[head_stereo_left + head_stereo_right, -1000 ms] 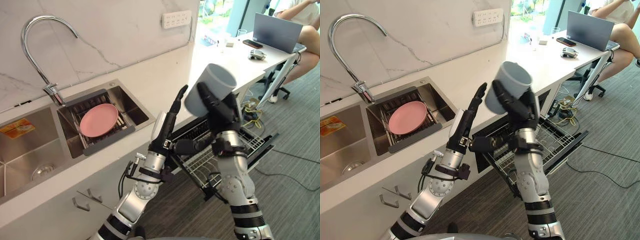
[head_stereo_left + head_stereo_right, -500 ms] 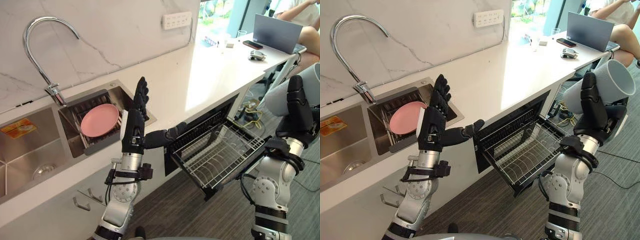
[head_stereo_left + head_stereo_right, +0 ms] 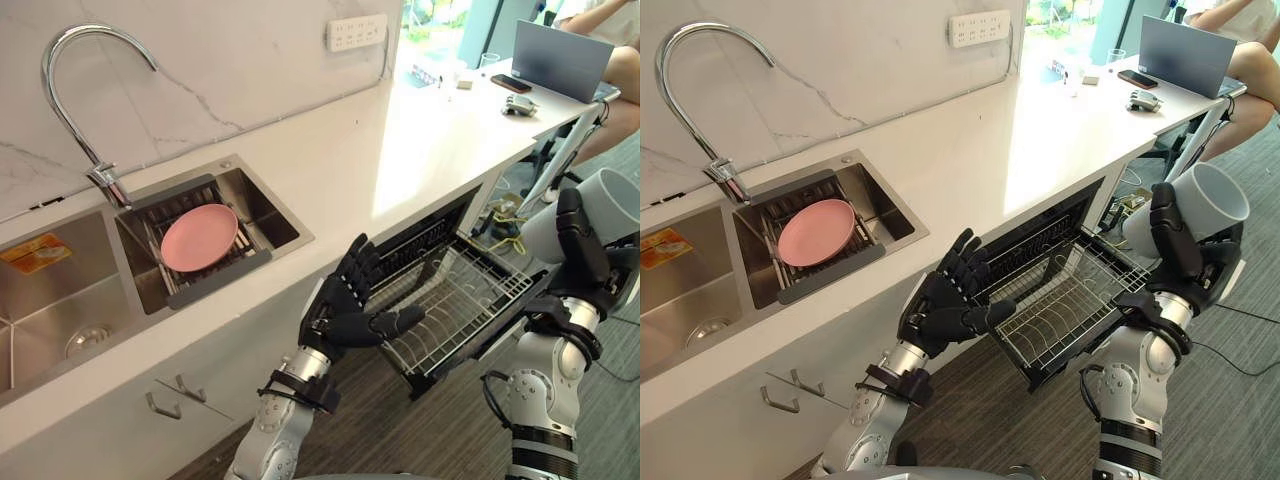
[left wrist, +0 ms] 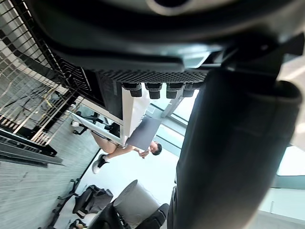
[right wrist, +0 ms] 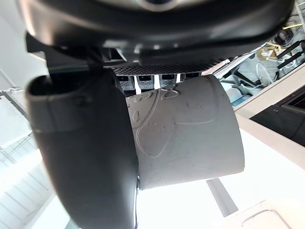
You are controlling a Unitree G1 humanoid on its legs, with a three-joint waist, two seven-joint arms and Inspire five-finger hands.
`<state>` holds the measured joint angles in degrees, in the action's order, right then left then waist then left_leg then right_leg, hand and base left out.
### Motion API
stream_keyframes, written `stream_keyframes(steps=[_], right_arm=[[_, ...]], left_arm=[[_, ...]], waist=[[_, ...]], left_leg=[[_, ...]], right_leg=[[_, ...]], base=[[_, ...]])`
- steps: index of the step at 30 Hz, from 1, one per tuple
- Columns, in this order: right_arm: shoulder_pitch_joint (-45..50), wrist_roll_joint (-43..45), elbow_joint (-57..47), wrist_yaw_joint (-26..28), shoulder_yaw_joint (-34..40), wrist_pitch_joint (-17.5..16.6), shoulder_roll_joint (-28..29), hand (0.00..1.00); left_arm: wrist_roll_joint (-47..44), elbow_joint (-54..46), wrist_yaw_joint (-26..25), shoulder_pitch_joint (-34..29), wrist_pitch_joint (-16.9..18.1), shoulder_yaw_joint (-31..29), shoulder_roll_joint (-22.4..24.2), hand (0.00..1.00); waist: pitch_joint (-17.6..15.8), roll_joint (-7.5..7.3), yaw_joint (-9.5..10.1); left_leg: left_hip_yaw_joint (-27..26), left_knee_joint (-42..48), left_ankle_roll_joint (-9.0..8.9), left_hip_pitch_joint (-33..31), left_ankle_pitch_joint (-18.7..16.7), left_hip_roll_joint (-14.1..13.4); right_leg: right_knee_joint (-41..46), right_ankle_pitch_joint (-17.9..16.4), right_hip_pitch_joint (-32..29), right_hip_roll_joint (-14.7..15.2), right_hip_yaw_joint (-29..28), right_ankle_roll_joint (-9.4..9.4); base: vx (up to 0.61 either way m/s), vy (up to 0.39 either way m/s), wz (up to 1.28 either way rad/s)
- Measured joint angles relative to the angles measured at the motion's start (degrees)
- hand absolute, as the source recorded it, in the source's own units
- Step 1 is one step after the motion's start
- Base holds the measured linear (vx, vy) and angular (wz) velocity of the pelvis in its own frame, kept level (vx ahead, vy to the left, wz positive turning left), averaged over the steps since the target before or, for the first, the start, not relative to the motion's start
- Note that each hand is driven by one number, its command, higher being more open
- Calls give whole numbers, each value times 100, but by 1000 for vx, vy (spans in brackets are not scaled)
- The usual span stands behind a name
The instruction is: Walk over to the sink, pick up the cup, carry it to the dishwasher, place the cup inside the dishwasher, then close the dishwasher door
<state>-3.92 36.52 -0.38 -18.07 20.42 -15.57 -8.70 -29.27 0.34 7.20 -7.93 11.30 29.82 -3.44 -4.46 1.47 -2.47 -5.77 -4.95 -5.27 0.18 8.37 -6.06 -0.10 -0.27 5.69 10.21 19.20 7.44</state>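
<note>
My right hand (image 3: 1185,262) grips the cup (image 3: 1212,198) at frame right, tilted, beside the pulled-out dishwasher rack (image 3: 1070,300). My left hand (image 3: 937,310) sits lower centre, fingers spread loose, empty.

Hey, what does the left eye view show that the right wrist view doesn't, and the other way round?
Left eye view: the sink with the pink plate, the faucet, the pulled-out dishwasher rack and the open left hand. Right wrist view: a raised line pattern on the wall of the cup, seen close. Both: the cup held in the right hand.
</note>
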Motion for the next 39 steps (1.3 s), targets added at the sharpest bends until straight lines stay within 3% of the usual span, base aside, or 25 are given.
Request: stream_keyframes(steps=[4,8,19,27,30,36,39], right_arm=[[172,-70,387,597,-331,364,0,0],[294,-644,1185,948,-833,474,23,0],[292,-1387,1755,1461,-857,474,-9,0],[155,-1893,2229,1576,-1012,477,-122,0],[-132,-2266,2333,1323,-1187,658,-341,0],[-810,-2496,2732,744,-1056,912,-741,0],[-905,-2560,2880,595,-1049,1015,-742,0]], left_arm=[[-303,1533,-112,49,-388,-59,-1,100],[-156,2715,-105,-148,-388,-459,-117,100],[508,3716,-324,-524,-209,-1402,-416,100],[829,4267,-202,-536,-130,-2008,-464,100],[1042,4361,-202,-549,-113,-2106,-450,100],[1355,4339,-344,-536,-186,-2351,-330,100],[1582,4528,-808,-546,-411,-2546,-339,100]], waist=[[-3,-4,-3],[-18,-24,21],[-134,-85,126],[-291,-21,199],[-412,108,221],[-857,619,347],[-974,645,405]], left_leg=[[-70,-2,-1,-1,-1,-32],[-61,-4,-3,3,-1,-39],[2,-34,-1,46,2,5],[133,-32,13,-8,14,53],[244,-8,74,-165,75,137],[530,-5,180,-430,212,320],[531,-4,181,-448,213,326]], right_leg=[[-1,0,-48,-16,-75,-1],[-11,1,-28,-28,-55,1],[-112,69,97,-1,17,28],[-142,65,148,25,167,44],[-143,85,92,94,306,87],[-114,131,23,234,603,167],[-103,125,14,240,601,173]], base=[[-10,-16,-8],[-6,-10,1],[-9,-3,3],[-9,-14,9],[-19,13,26],[-37,29,27],[-6,4,4]])
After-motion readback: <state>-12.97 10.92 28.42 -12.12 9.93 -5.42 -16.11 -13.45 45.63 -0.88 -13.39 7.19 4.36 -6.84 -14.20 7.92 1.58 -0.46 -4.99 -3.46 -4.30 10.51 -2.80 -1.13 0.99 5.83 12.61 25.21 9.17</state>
